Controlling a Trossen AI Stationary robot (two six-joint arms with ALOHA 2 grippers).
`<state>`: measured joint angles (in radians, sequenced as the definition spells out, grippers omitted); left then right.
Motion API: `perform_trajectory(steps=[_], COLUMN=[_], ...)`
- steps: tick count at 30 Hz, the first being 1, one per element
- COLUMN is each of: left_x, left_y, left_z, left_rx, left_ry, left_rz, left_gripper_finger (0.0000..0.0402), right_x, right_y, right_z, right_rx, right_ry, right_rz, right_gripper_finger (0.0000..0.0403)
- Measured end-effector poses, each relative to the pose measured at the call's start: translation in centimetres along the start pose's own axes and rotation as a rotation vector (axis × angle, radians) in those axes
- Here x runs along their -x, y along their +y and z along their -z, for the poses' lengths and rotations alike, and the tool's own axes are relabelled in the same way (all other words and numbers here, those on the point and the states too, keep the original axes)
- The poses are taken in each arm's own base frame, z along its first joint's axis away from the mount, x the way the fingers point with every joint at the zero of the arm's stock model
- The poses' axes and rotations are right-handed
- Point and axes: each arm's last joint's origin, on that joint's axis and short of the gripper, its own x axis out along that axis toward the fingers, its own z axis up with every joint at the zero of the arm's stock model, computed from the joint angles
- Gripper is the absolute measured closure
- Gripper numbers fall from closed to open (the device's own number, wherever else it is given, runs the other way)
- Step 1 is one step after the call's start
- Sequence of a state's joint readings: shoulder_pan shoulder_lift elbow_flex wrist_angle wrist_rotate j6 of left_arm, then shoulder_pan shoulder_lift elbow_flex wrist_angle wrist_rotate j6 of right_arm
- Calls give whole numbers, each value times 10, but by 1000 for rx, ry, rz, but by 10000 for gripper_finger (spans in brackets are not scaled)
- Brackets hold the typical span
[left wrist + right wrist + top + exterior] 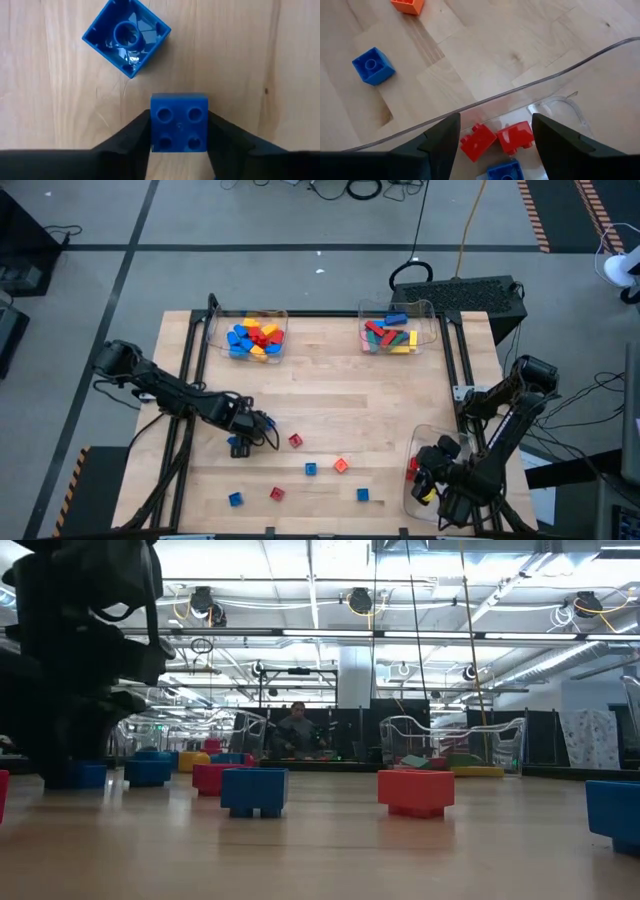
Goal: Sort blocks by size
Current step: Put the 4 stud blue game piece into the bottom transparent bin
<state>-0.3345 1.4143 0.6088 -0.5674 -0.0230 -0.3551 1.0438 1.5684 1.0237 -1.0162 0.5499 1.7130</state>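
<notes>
My left gripper [252, 430] stands near the table's left, pointing down, shut on a small blue block [179, 122] that sits studs up on the wood. A second blue block [126, 36] lies upside down just beyond it. Several more small blocks lie loose near the front edge, among them a red one [295, 440], a blue one [311, 468] and an orange one [341, 465]. My right gripper [495, 150] hangs open above the clear tray [520, 90] at the near right, touching nothing. Red blocks [479, 141] lie in that tray. My left gripper pinches the blue block's two opposite side walls [151, 125] between its two fingers. The fingers come from above, pointing down. The block stands upright with its studs up, and its underside looks to rest on the table.
Two clear trays stand at the far edge: one [255, 335] holds blue, yellow and red blocks, the other [400, 330] holds longer red, green, blue and yellow bars. Bare wood lies in the table's middle. A person shows far behind the table [295, 730].
</notes>
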Motion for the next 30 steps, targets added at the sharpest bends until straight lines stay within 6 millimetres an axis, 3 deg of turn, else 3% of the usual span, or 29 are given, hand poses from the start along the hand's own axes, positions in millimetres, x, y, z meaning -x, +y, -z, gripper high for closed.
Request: perform_trajectory(steps=[2, 6, 15, 22, 30], left_x=[0, 2, 29, 49, 33], left_y=[-1, -3, -2, 6, -2], left_z=[-1, -8, -54, -89, -132], left_rx=[1, -43, -82, -104, -177], left_ry=[-6, -48, -262, -450, -442], left_rz=[15, 60, 246, 381, 470], left_gripper_finger=[259, 259, 259, 259, 259], right_x=[-1, -4, -14, -23, -47], right_y=[0, 7, 37, 54, 60], right_z=[-2, -9, -38, -79, -127], right_rx=[-7, 47, 396, 717, 938], right_ry=[-4, -80, -227, -479, -576], right_rz=[1, -51, -219, -183, -192], right_gripper_finger=[172, 172, 172, 172, 172])
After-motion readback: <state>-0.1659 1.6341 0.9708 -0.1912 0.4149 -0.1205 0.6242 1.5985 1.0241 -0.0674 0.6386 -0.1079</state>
